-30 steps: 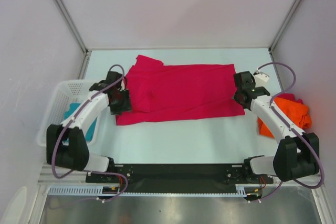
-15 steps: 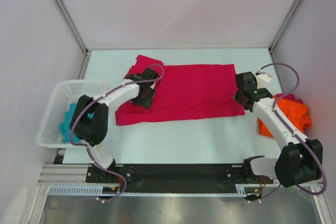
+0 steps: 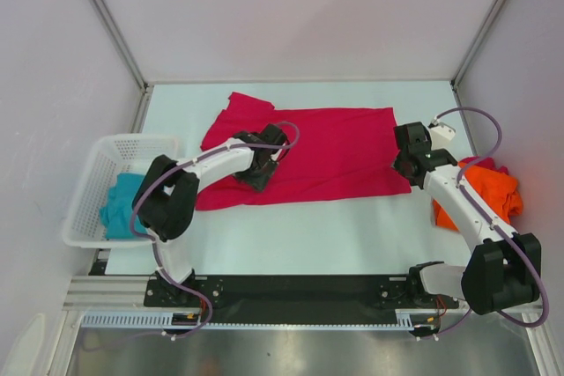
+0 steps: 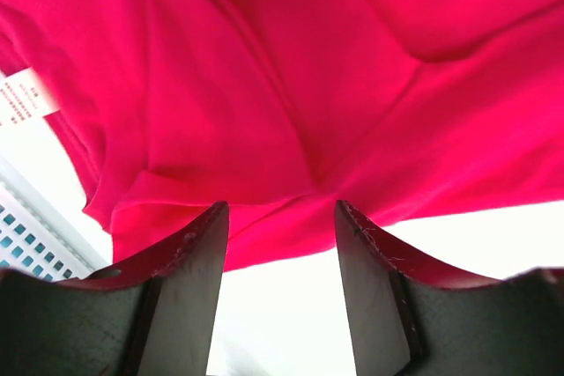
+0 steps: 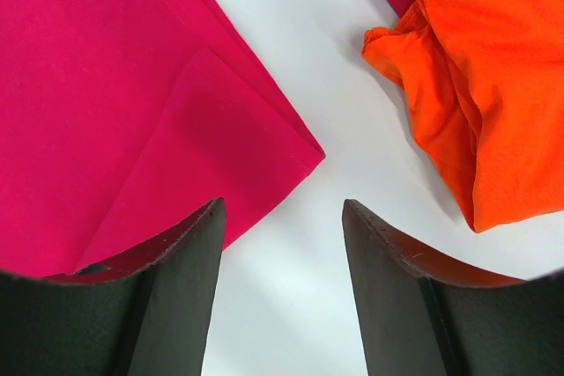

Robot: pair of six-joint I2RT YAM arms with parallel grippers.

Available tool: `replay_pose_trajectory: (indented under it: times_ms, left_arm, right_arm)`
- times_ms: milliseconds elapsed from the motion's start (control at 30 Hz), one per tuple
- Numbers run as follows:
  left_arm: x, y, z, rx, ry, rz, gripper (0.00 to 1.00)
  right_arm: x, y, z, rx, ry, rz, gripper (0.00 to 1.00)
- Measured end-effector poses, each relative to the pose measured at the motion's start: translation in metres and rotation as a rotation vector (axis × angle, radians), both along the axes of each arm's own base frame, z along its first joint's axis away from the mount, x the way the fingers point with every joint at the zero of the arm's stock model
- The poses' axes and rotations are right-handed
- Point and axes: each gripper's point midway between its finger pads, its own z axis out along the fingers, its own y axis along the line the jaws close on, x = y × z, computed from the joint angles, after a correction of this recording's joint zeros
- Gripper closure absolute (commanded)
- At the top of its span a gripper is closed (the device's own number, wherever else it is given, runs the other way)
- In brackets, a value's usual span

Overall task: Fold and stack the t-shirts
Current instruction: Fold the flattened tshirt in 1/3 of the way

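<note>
One crimson-pink t-shirt (image 3: 326,151) is spread flat across the far middle of the white table (image 3: 308,231). Its long side runs left to right, and a sleeve sticks out at the far left corner. The left gripper (image 3: 264,163) reaches in from the left and sits low over the shirt's left part. I cannot tell if it touches the cloth. In the wrist view its fingers (image 4: 189,253) stand apart with nothing clamped, and the shirt's near hem and bare table show in the gap. A white care label (image 4: 26,99) sits at the shirt's edge, on the left of that view.

The right gripper (image 3: 407,165) is at the shirt's near right corner. Its fingers are apart and empty. The double-layered corner lies just ahead of the gap, with bare table between the fingers.

The orange t-shirt (image 3: 489,189) is crumpled at the right edge of the table, apart from the pink one. The teal t-shirt (image 3: 123,204) is bunched inside the white mesh basket (image 3: 84,178) at the left side.
</note>
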Motion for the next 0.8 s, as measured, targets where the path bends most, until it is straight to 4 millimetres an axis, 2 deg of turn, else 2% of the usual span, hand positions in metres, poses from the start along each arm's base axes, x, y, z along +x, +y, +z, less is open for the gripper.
replay_pose_trajectory:
  times_ms: [133,367,500,667,700,767,800]
  left_arm:
    - [-0.002,-0.005,-0.002,0.007,0.006,-0.020,0.44]
    - [-0.001,0.000,-0.006,0.038,0.003,-0.015,0.44]
    - [0.002,0.003,-0.011,0.068,0.003,-0.010,0.48]
    - [0.007,0.004,-0.018,0.096,0.004,0.001,0.62]
    - [0.007,0.004,-0.018,0.100,0.004,0.003,0.71]
    - [0.008,0.005,-0.020,0.106,0.003,0.009,0.78]
    - [0.008,0.005,-0.020,0.109,0.001,0.010,0.86]
  right_arm:
    - [0.000,0.000,0.000,0.000,0.000,0.000,0.39]
    - [-0.002,0.000,-0.002,-0.001,0.005,0.000,0.39]
    - [-0.002,0.000,-0.001,-0.001,0.002,0.000,0.39]
    - [-0.002,-0.001,0.001,0.001,-0.009,0.000,0.39]
    - [-0.003,-0.001,0.002,0.002,-0.010,0.000,0.39]
    - [-0.003,-0.001,0.001,0.002,-0.010,0.000,0.39]
    - [-0.004,-0.001,0.001,0.001,-0.008,0.000,0.39]
